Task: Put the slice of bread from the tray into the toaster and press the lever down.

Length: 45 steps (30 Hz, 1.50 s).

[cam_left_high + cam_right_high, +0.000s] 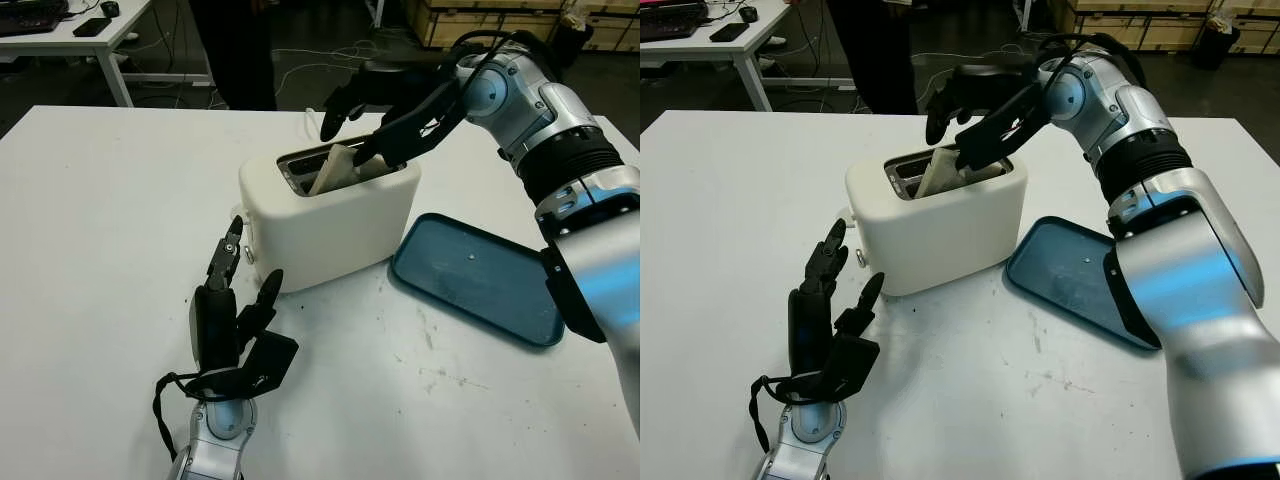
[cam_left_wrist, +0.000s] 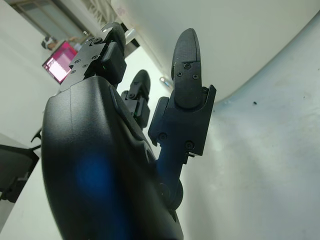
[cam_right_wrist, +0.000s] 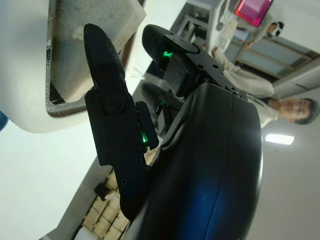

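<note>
On the white table (image 1: 110, 200) the toaster (image 1: 330, 215) stands with its long slot running across toward the blue tray (image 1: 480, 280). The slice of bread (image 1: 335, 168) leans in the slot, half sunk. Right hand (image 1: 385, 115) has its fingers down against the bread, open, gripping nothing. Left hand (image 1: 235, 320), open, waits just beside the lever (image 1: 243, 250) end, the nearer one for pressing.

White work table (image 1: 90, 250), marked with dark specks near the front right. Behind it, a second white table (image 1: 70, 42) carrying a keyboard (image 1: 30, 18), a phone (image 1: 92, 27) and a mouse (image 1: 110, 8). Loose cables (image 1: 310, 55) on dark floor; wooden crates (image 1: 500, 20) at rear right.
</note>
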{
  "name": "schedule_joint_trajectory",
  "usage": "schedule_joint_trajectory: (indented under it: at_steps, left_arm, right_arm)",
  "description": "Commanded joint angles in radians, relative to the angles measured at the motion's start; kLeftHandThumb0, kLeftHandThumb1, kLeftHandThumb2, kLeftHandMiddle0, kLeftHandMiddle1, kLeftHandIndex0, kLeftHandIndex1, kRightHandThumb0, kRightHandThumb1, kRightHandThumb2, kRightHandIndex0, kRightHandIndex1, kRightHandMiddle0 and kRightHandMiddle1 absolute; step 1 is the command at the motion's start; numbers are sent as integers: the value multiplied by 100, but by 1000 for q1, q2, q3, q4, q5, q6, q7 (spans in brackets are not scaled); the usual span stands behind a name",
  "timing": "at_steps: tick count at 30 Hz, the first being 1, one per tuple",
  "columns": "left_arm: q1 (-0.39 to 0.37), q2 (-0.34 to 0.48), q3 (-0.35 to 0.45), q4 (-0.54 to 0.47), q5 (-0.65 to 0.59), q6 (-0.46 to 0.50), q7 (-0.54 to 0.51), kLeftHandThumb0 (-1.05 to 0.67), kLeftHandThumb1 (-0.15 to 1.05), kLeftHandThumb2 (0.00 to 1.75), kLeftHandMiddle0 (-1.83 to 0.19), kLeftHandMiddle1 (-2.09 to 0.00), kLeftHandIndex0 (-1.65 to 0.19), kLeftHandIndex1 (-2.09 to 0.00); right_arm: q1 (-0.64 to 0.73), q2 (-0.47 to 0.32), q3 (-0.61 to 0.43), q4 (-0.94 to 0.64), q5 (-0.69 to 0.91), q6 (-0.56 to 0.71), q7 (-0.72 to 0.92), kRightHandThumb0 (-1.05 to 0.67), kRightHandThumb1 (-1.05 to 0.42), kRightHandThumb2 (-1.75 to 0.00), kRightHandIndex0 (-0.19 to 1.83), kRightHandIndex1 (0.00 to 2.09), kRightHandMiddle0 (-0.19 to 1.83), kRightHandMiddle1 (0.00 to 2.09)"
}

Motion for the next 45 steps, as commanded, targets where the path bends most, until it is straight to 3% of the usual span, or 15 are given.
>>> schedule_joint_trajectory:
  at_steps: [1, 5, 8, 12, 16, 19, 22, 26, 36, 42, 45]
  left_arm:
    - [-7, -36, -3, -6, 4, 10, -1, -51, 92, 33, -42, -9, -32, 0]
    - [-4, -38, -4, -6, 8, 10, 2, -51, 92, 33, -43, -9, -33, 0]
    - [-1, -41, -4, -1, 6, -1, 10, -51, 92, 33, -43, -9, -33, 0]
    - [5, -45, -7, -5, 7, 8, 13, -51, 92, 33, -42, -9, -33, 0]
    - [5, -45, -9, 11, 5, -7, 25, -50, 92, 33, -42, -9, -33, 0]
    - [9, -45, -9, 14, -6, -15, 26, -51, 92, 34, -41, -9, -32, 0]
    - [9, -43, -9, 18, -6, -22, 29, -51, 92, 34, -41, -9, -32, 0]
    - [11, -46, -8, 12, -13, -11, 22, -52, 92, 33, -41, -9, -32, 0]
    - [-5, -32, 4, 17, -16, -17, 17, -51, 92, 33, -41, -9, -32, 0]
    - [-16, -26, 6, 16, 3, -7, 17, -50, 92, 32, -42, -9, -33, -1]
    - [-21, -29, 6, 17, 3, -3, 17, -50, 92, 31, -43, -10, -33, -1]
  right_arm:
    - [-2, -13, 1, 6, -6, -11, -23, -54, -88, 0, 43, 79, 80, 20]
    - [14, -17, -1, 8, -4, -27, -50, -50, -86, 0, 58, 82, 90, 19]
    - [23, -25, 7, 8, -10, -23, -45, -51, -84, 0, 61, 70, 90, 12]
    - [27, -43, -13, 13, 26, 5, 45, -67, -82, 0, 41, 52, 70, 1]
    - [56, -80, -160, 6, 188, 1, 94, -80, -82, 0, 29, 46, 54, 0]
    - [123, -94, -321, -31, 365, 35, 88, -84, -76, 0, 11, 76, 54, 1]
    - [233, -95, -424, -75, 488, 15, 91, -78, -78, 0, 21, 56, 53, 0]
    - [341, -80, -465, -112, 543, 18, 93, -77, -79, 0, 32, 40, 52, 0]
    - [516, -25, -480, -233, 529, -17, -67, -59, -78, 0, 42, 26, 53, 3]
    - [513, -8, -435, -243, 409, -51, -260, -49, -73, 0, 68, 36, 74, 10]
    - [485, -6, -406, -219, 368, -56, -291, -52, -71, 0, 72, 39, 79, 10]
